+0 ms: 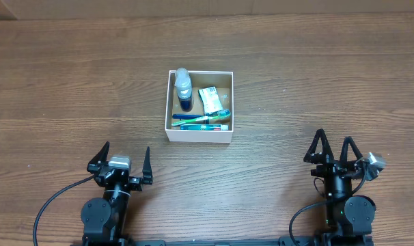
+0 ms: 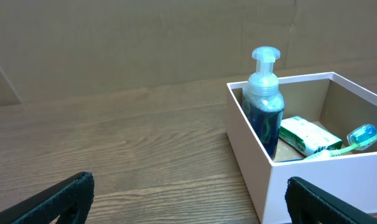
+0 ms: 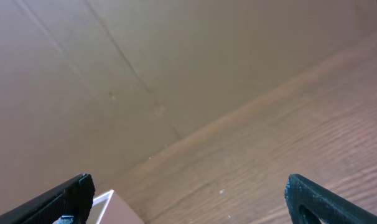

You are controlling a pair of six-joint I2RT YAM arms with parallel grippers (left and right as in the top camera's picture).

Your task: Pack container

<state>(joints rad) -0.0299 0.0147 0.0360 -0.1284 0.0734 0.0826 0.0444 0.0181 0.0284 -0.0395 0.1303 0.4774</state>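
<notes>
The container point(image 1: 199, 134), a square shallow box with white walls and a brown floor, sits at the table's middle. Inside it are a blue foam pump bottle point(image 1: 184, 87), a green-and-white packet point(image 1: 210, 100), a toothbrush point(image 1: 205, 117) and a toothpaste tube point(image 1: 204, 126). The left wrist view shows the container point(image 2: 251, 143) at right with the bottle point(image 2: 264, 106), the packet point(image 2: 307, 137) and the toothbrush head point(image 2: 361, 137). My left gripper point(image 1: 123, 160) is open and empty near the front left. My right gripper point(image 1: 333, 147) is open and empty near the front right. A container corner point(image 3: 107, 200) shows in the right wrist view.
Brown cardboard point(image 3: 114, 74) backs the far edge of the wooden table point(image 1: 316, 75). Cables trail from both grippers to the front edge.
</notes>
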